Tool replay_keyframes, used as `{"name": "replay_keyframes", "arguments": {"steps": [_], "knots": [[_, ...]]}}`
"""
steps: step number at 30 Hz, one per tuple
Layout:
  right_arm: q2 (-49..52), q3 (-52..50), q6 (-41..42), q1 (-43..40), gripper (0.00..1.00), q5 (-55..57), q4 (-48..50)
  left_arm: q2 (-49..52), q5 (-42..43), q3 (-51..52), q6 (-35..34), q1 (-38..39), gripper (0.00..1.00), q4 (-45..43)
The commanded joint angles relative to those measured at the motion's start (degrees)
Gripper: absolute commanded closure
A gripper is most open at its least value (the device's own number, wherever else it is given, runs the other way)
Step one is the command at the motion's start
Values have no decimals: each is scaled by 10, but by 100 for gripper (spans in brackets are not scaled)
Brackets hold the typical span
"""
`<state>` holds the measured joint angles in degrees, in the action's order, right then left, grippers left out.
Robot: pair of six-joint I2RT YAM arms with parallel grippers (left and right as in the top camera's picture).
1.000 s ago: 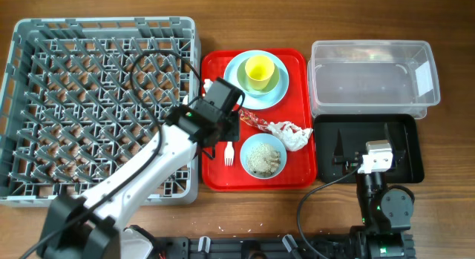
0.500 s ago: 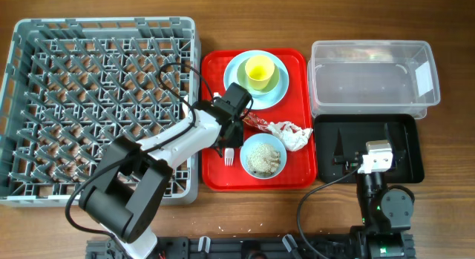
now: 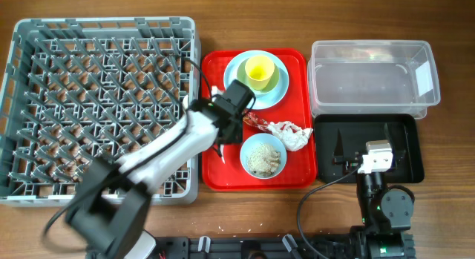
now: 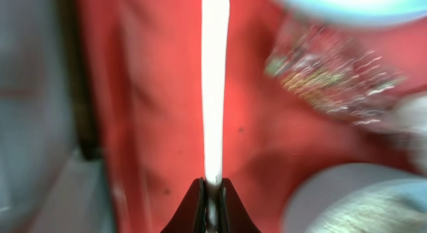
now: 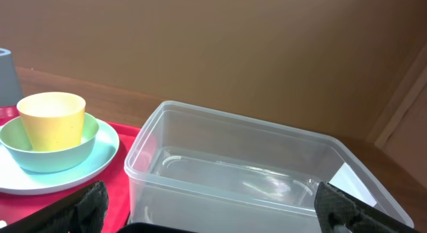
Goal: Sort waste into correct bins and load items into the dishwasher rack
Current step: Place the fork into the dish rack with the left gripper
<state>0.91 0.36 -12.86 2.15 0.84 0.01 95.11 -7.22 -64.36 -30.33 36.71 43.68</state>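
Note:
My left gripper (image 3: 225, 138) (image 4: 212, 194) is shut on the near end of a white plastic fork (image 4: 215, 86) over the left side of the red tray (image 3: 215, 177). The fork's handle points toward the light blue plate (image 3: 276, 97). A bowl (image 3: 277, 79) with the yellow cup (image 3: 260, 70) in it stands on that plate. A second light blue bowl (image 3: 263, 140) holds the rice scraps (image 3: 261, 159). The red wrapper (image 3: 256, 122) and the white napkin (image 3: 289, 134) lie between plate and bowl. My right gripper (image 3: 375, 156) (image 5: 213, 201) is open and empty over the black tray (image 3: 404, 151).
The grey dishwasher rack (image 3: 104, 25) fills the left of the table, its edge close to my left gripper. The clear tub (image 3: 371, 81) (image 5: 253, 173) stands behind the black tray. A white utensil end (image 3: 215, 90) shows left of the plate.
My left arm stretched low over the tray and its gripper closed on the fork. The fork's tines, seen earlier left of the rice bowl, now show edge-on. The right arm has not moved.

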Motion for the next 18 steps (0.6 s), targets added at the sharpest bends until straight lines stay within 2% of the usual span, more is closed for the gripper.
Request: {"name": "replay_keyframes", "arguments": {"steps": [1, 5, 8, 13, 18], "knots": [[-1, -1, 10, -2, 0, -9, 3, -138, -103, -31, 45, 1, 96, 18], [-1, -1, 10, -2, 0, -9, 3, -210, -142, -31, 101, -21, 96, 61], [-1, -1, 10, -2, 0, -9, 3, -218, -170, -31, 107, -59, 96, 101], [-1, -1, 10, -2, 0, -9, 3, -181, -168, -30, 107, -141, 96, 153], [-1, -1, 10, -2, 0, -9, 3, -119, -120, -30, 132, -188, 96, 153]]}}
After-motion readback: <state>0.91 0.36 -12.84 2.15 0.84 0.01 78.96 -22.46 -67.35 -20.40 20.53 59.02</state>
